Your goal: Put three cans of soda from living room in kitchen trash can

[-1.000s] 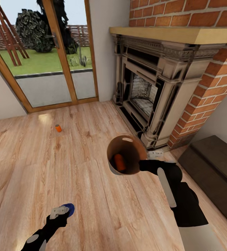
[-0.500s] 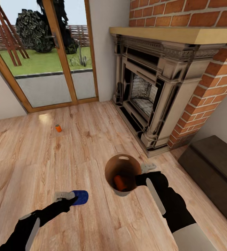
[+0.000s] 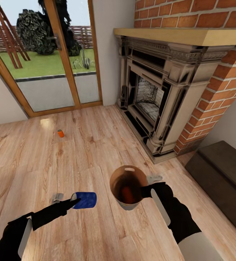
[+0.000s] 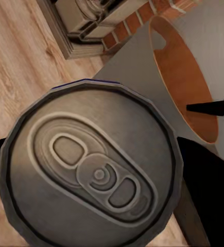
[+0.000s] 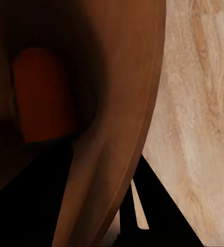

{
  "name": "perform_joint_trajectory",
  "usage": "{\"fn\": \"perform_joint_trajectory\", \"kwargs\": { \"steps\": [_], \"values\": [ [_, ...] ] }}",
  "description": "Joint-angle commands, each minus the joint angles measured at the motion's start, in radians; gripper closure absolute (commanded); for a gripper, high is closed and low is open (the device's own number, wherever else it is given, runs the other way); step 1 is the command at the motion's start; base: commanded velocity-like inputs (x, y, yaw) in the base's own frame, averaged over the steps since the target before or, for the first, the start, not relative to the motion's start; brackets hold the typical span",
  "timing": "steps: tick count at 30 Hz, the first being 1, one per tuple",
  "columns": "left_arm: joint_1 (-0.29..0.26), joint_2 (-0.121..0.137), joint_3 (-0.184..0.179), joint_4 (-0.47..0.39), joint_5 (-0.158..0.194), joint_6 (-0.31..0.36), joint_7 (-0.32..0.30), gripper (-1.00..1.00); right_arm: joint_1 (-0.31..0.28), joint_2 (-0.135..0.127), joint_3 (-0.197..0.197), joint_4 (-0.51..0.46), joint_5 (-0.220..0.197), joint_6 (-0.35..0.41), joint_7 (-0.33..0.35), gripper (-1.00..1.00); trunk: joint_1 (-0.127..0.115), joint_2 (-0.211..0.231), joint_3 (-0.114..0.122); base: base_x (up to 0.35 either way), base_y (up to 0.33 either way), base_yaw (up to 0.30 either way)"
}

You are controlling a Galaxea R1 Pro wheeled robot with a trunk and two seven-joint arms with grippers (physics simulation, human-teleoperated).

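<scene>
My right gripper (image 3: 147,184) is shut on the rim of the tash can (image 3: 115,177), a pale bin with a brown inside, held above the wood floor. One orange can of soda (image 3: 127,194) lies inside it, and the right wrist view looks down on that orange can (image 5: 39,98) past the bin wall (image 5: 122,103). My left gripper (image 3: 71,199) is shut on the dark blue can of soda (image 3: 86,200), held sideways just left of the bin. In the left wrist view its silver top (image 4: 91,170) faces the camera beside the bin (image 4: 137,67). A second orange can (image 3: 60,133) stands on the floor far left.
A red-brick fireplace (image 3: 157,94) with a wooden mantel rises ahead on the right. Wood-framed glass doors (image 3: 56,61) close the far left wall. A dark low cabinet (image 3: 223,177) stands at the right edge. Pale wood floor (image 3: 78,152) spreads between them.
The left arm has carried the blue can up and right, close to the bin. The right arm has brought the bin lower and nearer to me.
</scene>
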Motion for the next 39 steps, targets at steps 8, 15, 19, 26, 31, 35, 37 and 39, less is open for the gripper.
{"fn": "perform_joint_trajectory", "kwargs": {
  "steps": [8, 15, 19, 26, 31, 35, 37, 39],
  "values": [
    [0.000, 0.000, -0.002, -0.021, 0.002, 0.036, -0.059, 1.00, -0.001, 0.000, 0.001, 0.062, -0.001, -0.046, 0.000, 1.00, 0.000, 0.000, 0.000, 0.000, 0.000, 0.000],
    [0.000, 0.000, -0.006, -0.022, 0.084, 0.041, -0.069, 1.00, -0.001, 0.000, 0.002, 0.097, -0.001, -0.054, 0.000, 1.00, 0.000, 0.000, 0.000, 0.000, 0.000, 0.000],
    [0.000, 0.000, -0.008, -0.022, 0.132, 0.042, -0.070, 1.00, -0.001, 0.000, 0.002, 0.136, -0.002, -0.081, 0.001, 1.00, 0.000, 0.000, 0.000, 0.000, 0.000, 0.000],
    [0.000, -0.005, -0.010, -0.021, 0.146, 0.043, -0.071, 1.00, -0.001, 0.002, 0.003, 0.247, -0.002, -0.144, 0.005, 1.00, 0.000, 0.000, 0.000, 0.000, 0.000, 0.000],
    [0.000, -0.028, -0.010, -0.019, 0.168, 0.043, -0.071, 1.00, -0.001, 0.002, 0.004, 0.273, -0.003, -0.158, 0.006, 1.00, 0.000, 0.000, 0.000, 0.000, 0.000, 0.000],
    [0.000, -0.066, -0.014, -0.015, 0.179, 0.042, -0.071, 1.00, -0.001, 0.002, 0.011, 0.329, -0.004, -0.214, 0.006, 1.00, 0.000, 0.000, 0.000, 0.000, 0.000, 0.000],
    [0.000, -0.080, -0.035, -0.013, 0.180, 0.042, -0.071, 1.00, -0.001, 0.003, 0.024, 0.344, -0.004, -0.224, 0.007, 1.00, 0.000, 0.000, 0.000, 0.000, 0.000, 0.000],
    [0.000, -0.098, -0.091, -0.012, 0.181, 0.042, -0.070, 1.00, -0.001, 0.004, 0.038, 0.355, -0.004, -0.231, 0.007, 1.00, 0.000, 0.000, 0.000, 0.000, 0.000, 0.000]
  ]
}}
